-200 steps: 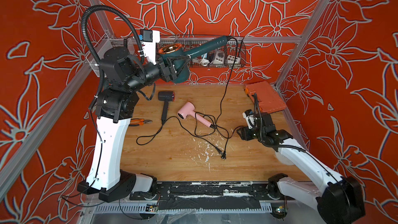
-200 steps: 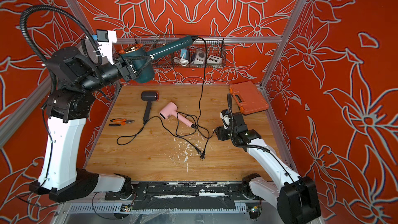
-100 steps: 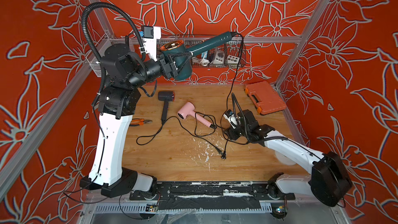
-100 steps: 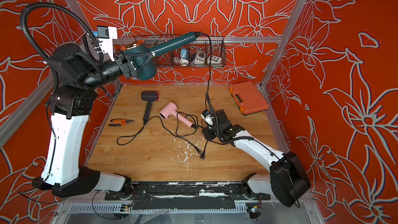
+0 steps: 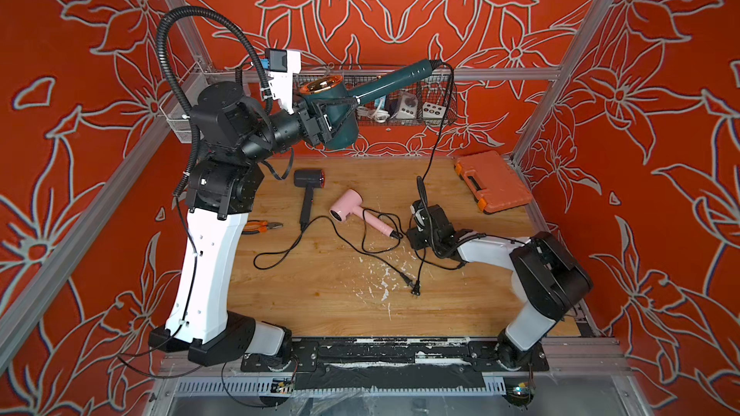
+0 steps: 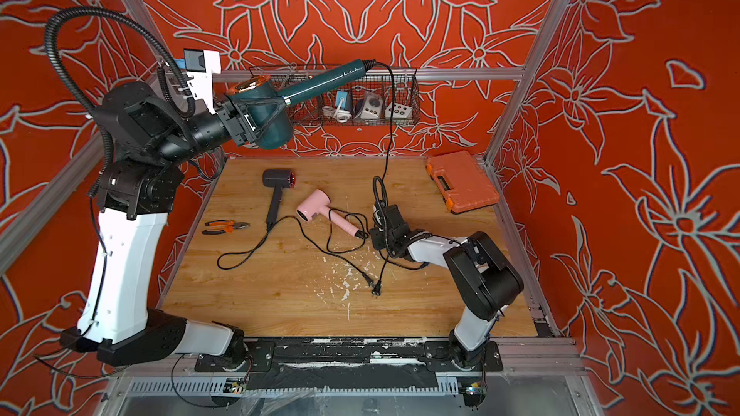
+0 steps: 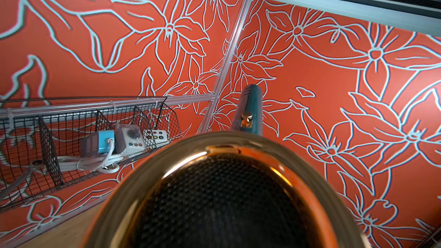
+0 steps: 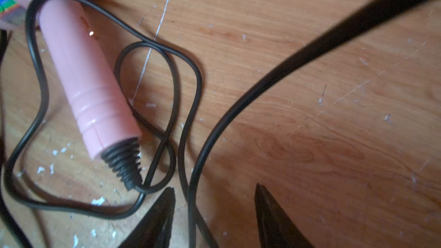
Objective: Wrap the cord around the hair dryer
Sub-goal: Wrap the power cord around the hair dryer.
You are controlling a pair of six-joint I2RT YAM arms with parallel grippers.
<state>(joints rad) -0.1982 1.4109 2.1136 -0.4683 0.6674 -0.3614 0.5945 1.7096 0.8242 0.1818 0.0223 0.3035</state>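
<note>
Grips the teal hair dryer (image 5: 344, 130) by its fat, smooth barrel between the left fingers (image 5: 336, 102), clenched on it high above the wooden surface (image 5: 320, 306). Shows, right in front of those fingers in the left wrist view, a glossy copper-coloured rim around black dotted mesh. Shows past that the slim round handle with a small brass-toned button, slanting up and away. Trails a thin black rubbery cord (image 5: 434, 146) from the far end of the handle, hanging slack, bending in a simple curve just above the right fingers (image 8: 274, 223), then passing between them. Leaves the right fingers released: dark pointed tips apart, low over the scratched grain, with the cord in the gap, nearer one tip. Ends the cord on the near side of them in a plug (image 5: 416, 292) lying flat on the surface among white flecks. Sets a pink hair dryer (image 8: 81, 75), matte, with a ribbed black collar, just ahead of the right fingers, its own cord curled beside it.
</note>
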